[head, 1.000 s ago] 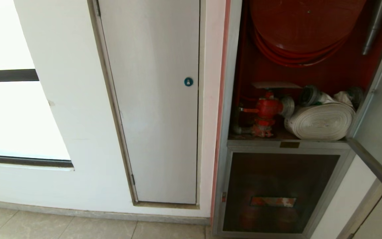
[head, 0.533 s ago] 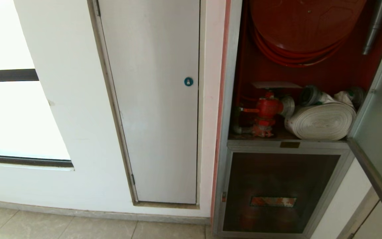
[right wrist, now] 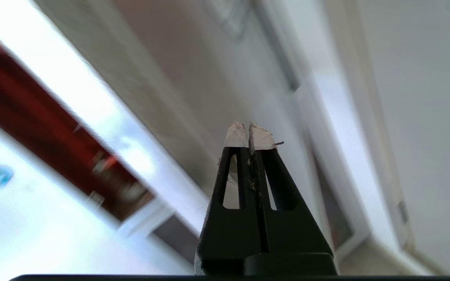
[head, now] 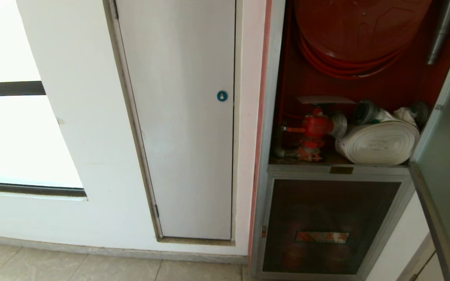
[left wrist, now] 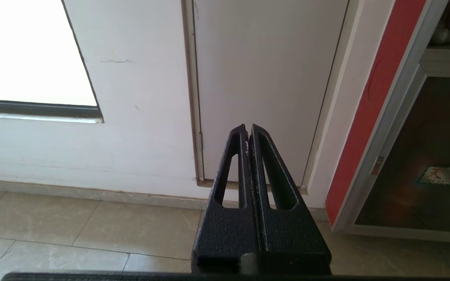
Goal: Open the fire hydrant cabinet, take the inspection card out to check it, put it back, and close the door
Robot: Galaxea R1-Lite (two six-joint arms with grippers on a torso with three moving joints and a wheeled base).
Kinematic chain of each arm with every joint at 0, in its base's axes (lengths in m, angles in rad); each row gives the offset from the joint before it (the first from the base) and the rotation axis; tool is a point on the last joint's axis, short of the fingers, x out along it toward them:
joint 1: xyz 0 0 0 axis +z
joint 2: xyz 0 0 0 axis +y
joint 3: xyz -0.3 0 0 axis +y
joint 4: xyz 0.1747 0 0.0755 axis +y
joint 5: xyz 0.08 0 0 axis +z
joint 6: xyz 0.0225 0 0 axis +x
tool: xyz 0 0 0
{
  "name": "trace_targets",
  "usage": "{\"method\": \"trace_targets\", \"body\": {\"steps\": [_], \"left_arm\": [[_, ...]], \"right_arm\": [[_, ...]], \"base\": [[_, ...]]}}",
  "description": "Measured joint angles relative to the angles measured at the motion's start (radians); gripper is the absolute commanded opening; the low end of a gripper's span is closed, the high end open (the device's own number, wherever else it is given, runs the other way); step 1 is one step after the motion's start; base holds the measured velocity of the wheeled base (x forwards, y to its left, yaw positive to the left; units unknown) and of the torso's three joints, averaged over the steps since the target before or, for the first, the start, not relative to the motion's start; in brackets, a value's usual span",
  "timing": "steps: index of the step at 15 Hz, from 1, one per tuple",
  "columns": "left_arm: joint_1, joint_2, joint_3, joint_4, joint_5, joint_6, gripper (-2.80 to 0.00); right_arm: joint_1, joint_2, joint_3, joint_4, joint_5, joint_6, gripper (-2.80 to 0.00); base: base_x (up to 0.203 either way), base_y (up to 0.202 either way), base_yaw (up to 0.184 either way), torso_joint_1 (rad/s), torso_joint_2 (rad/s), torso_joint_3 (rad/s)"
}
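The fire hydrant cabinet (head: 271, 117) stands open, showing a red hose reel (head: 358, 31), a red valve (head: 315, 127) and a rolled white hose (head: 379, 142). Its door (head: 447, 164) hangs out from the right-hand hinge side, its lower edge pointing toward me. A pale flat sheet (head: 324, 100) rests above the valve; I cannot tell whether it is the inspection card. My right gripper (right wrist: 248, 130) is shut and empty, with taped tips, close to the door and outside the head view. Low by the wall, my left gripper (left wrist: 247, 128) sits parked and shut.
Left of the cabinet is a plain white door (head: 186, 136) with a round blue lock (head: 222, 96). A bright window (head: 10, 136) lies further left. Below the open compartment is a smaller dark panel (head: 326, 226) with an orange label. Tiled floor (head: 72, 267) runs along the wall.
The door's lower edge has swung from slanting off to the right to pointing more steeply toward me. The rest of the scene holds still.
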Motion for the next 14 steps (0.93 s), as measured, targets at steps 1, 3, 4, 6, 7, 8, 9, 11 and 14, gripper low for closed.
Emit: {"method": "trace_targets", "body": {"steps": [1, 3, 4, 6, 7, 8, 9, 11, 14], "left_arm": [[0.000, 0.000, 0.000, 0.000, -0.001, 0.000, -2.80], [0.000, 0.000, 0.000, 0.000, -0.001, 0.000, -2.80], [0.000, 0.000, 0.000, 0.000, -0.001, 0.000, -2.80], [0.000, 0.000, 0.000, 0.000, -0.001, 0.000, -2.80], [0.000, 0.000, 0.000, 0.000, 0.000, 0.000, -2.80], [0.000, 0.000, 0.000, 0.000, -0.001, 0.000, -2.80], [0.000, 0.000, 0.000, 0.000, -0.001, 0.000, -2.80], [0.000, 0.000, 0.000, 0.000, -0.001, 0.000, -2.80], [0.000, 0.000, 0.000, 0.000, -0.001, 0.000, -2.80]], "right_arm": [[0.025, 0.001, -0.041, 0.053, 0.003, 0.000, -2.80], [0.073, 0.011, -0.094, 0.080, 0.006, 0.000, -2.80], [0.091, 0.021, -0.108, 0.079, 0.010, 0.000, -2.80], [0.113, 0.057, -0.130, 0.076, 0.043, 0.002, -2.80], [0.119, 0.082, -0.142, 0.075, 0.070, 0.004, -2.80], [0.124, 0.109, -0.158, 0.074, 0.095, 0.008, -2.80], [0.136, 0.141, -0.176, 0.073, 0.120, 0.012, -2.80], [0.178, 0.210, -0.218, 0.058, 0.157, 0.014, -2.80], [0.288, 0.312, -0.293, 0.027, 0.165, 0.011, -2.80]], "base": [[0.000, 0.000, 0.000, 0.000, 0.00, 0.000], [0.000, 0.000, 0.000, 0.000, 0.00, 0.000], [0.000, 0.000, 0.000, 0.000, 0.00, 0.000], [0.000, 0.000, 0.000, 0.000, 0.00, 0.000], [0.000, 0.000, 0.000, 0.000, 0.00, 0.000], [0.000, 0.000, 0.000, 0.000, 0.00, 0.000], [0.000, 0.000, 0.000, 0.000, 0.00, 0.000], [0.000, 0.000, 0.000, 0.000, 0.00, 0.000], [0.000, 0.000, 0.000, 0.000, 0.00, 0.000]]}}
